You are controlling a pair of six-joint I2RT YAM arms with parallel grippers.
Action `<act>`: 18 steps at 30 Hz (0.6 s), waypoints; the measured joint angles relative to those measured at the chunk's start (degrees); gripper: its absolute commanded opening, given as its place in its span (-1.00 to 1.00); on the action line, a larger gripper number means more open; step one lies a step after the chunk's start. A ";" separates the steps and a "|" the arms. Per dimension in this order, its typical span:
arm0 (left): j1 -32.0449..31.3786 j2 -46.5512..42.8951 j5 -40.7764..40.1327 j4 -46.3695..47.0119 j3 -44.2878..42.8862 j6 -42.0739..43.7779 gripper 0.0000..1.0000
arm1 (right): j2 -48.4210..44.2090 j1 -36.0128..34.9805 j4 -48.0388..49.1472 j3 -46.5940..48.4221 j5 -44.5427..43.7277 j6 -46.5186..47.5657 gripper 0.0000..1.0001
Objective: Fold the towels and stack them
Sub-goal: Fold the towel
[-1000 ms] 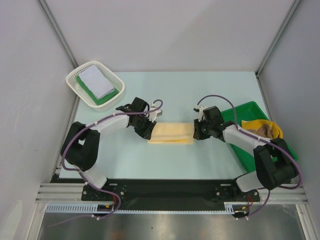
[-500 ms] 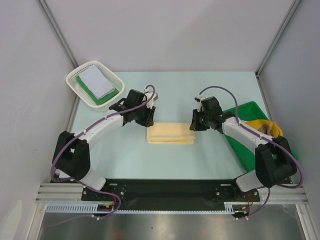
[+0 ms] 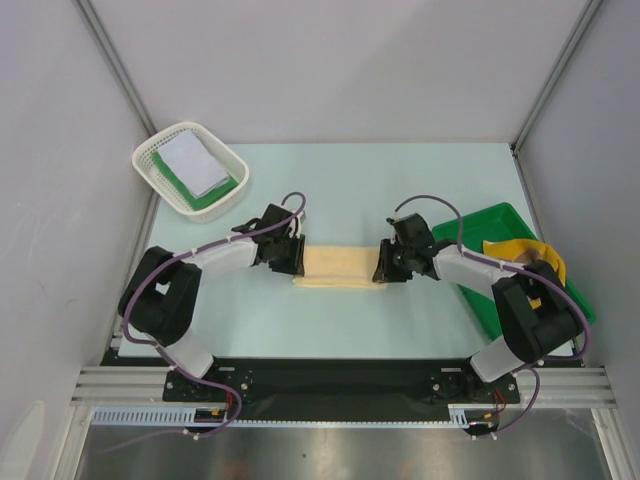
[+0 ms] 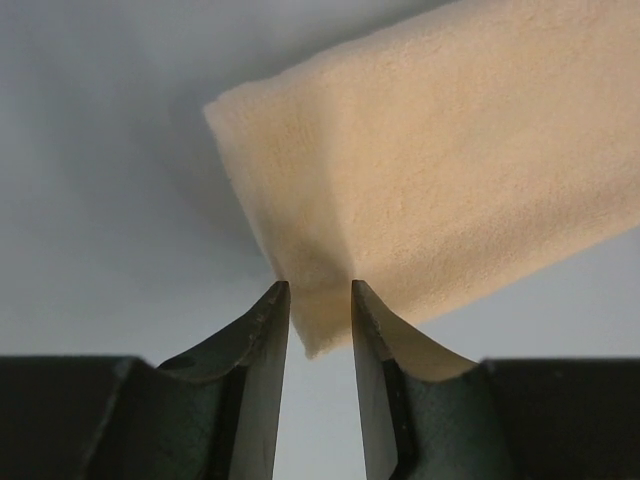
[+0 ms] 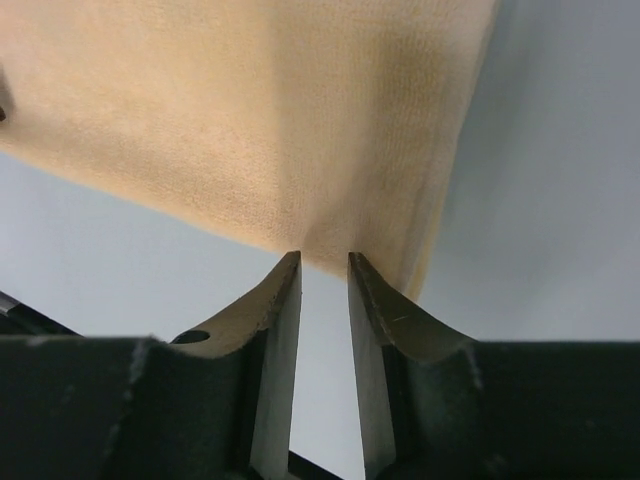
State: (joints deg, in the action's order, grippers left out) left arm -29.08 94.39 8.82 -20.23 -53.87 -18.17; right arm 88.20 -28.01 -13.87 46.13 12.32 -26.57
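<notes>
A cream towel (image 3: 340, 266), folded into a long strip, lies on the table between my two arms. My left gripper (image 3: 289, 262) is at its left end. In the left wrist view the fingers are closed to a narrow gap on the towel's corner (image 4: 450, 150), with the gripper (image 4: 320, 292) low over the table. My right gripper (image 3: 383, 268) is at the right end, and its tips (image 5: 323, 258) are slightly apart at the towel's edge (image 5: 250, 120). A folded grey-white towel (image 3: 195, 162) lies on a green one (image 3: 218, 190) in a white basket (image 3: 150, 165).
The white basket stands at the back left. A green bin (image 3: 500, 215) at the right holds a crumpled yellow towel (image 3: 522, 250). Grey walls close in the table on three sides.
Both grippers swung toward the back of the table half a second ago and have come back down onto the two ends of the cream towel. The towel has barely shifted.
</notes>
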 measured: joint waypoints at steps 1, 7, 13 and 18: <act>0.00 -0.04 -0.98 -0.50 -0.39 -0.35 -0.24 | -0.46 0.00 -0.22 0.00 0.00 -0.24 -0.34; 0.00 -4.13 -4.13 -3.02 -0.98 -1.40 -0.09 | -8.07 0.02 -2.71 0.17 -2.78 -1.38 -0.17; 0.00 -6.82 -2.16 -0.11 2.75 -2.89 -0.12 | -9.25 1.33 -2.40 -0.46 -5.27 -2.36 -0.17; -0.02 -5.29 -0.68 0.94 5.95 -4.61 -0.36 | -6.23 1.86 -0.46 -2.80 -5.68 -2.62 -0.22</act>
State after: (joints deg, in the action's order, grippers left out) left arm -29.10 89.10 8.14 -19.29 -47.92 -22.79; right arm 81.97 -26.15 -14.33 43.33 6.63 -29.19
